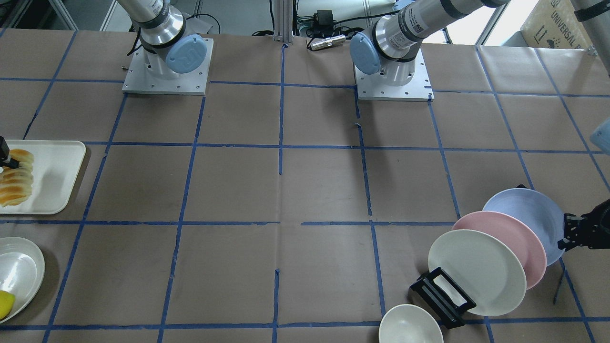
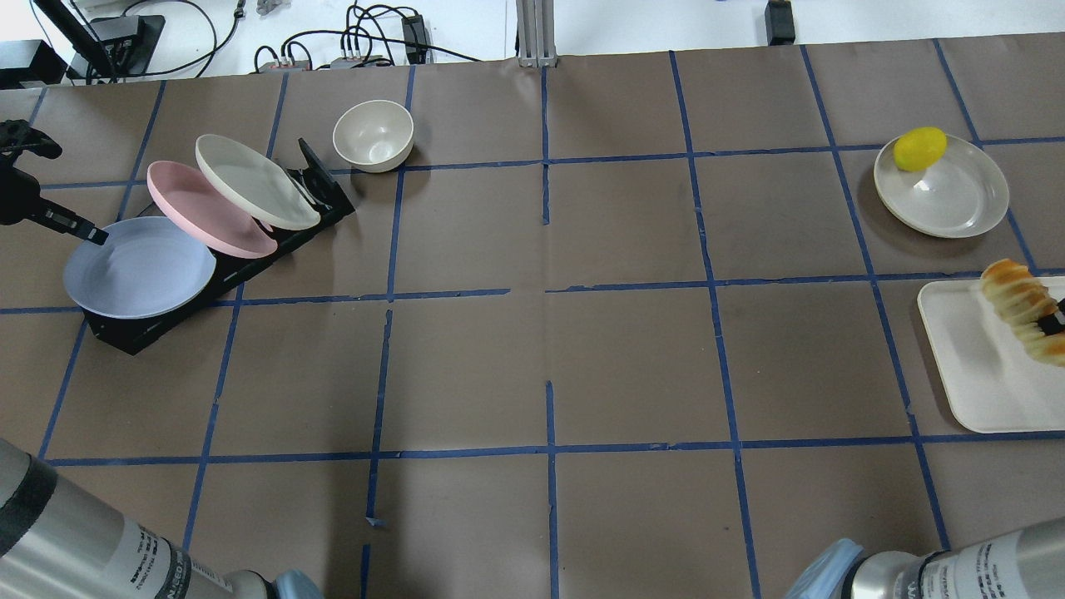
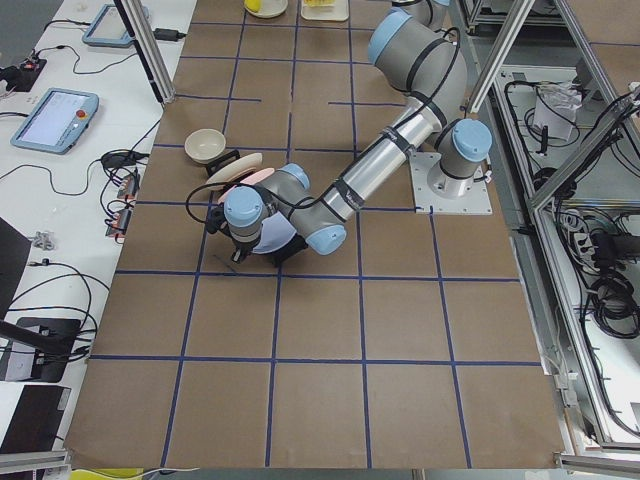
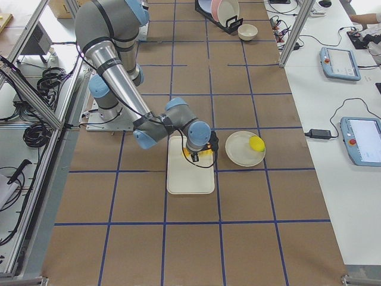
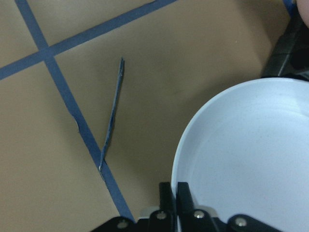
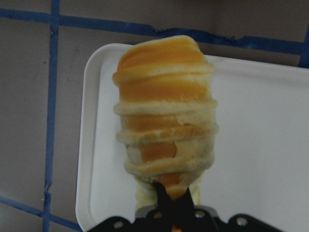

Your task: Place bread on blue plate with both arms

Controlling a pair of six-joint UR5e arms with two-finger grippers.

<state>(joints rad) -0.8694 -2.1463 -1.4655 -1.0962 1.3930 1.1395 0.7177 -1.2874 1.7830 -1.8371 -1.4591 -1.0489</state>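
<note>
The bread (image 2: 1017, 301), a ridged orange and cream loaf, is over the white tray (image 2: 973, 383) at the right edge. My right gripper (image 2: 1053, 321) is shut on its near end, as the right wrist view shows: fingers (image 6: 164, 200) pinch the bread (image 6: 166, 116). It seems held slightly above the tray. The blue plate (image 2: 137, 266) leans in the black rack (image 2: 133, 333) at the far left. My left gripper (image 2: 96, 237) is shut on its rim; in the left wrist view the fingers (image 5: 182, 193) clamp the edge of the blue plate (image 5: 246, 159).
A pink plate (image 2: 208, 212) and a cream plate (image 2: 254, 190) stand in the same rack behind the blue one. A cream bowl (image 2: 373, 135) sits beside the rack. A cream plate (image 2: 953, 200) with a yellow lemon-like piece (image 2: 919, 148) lies beyond the tray.
</note>
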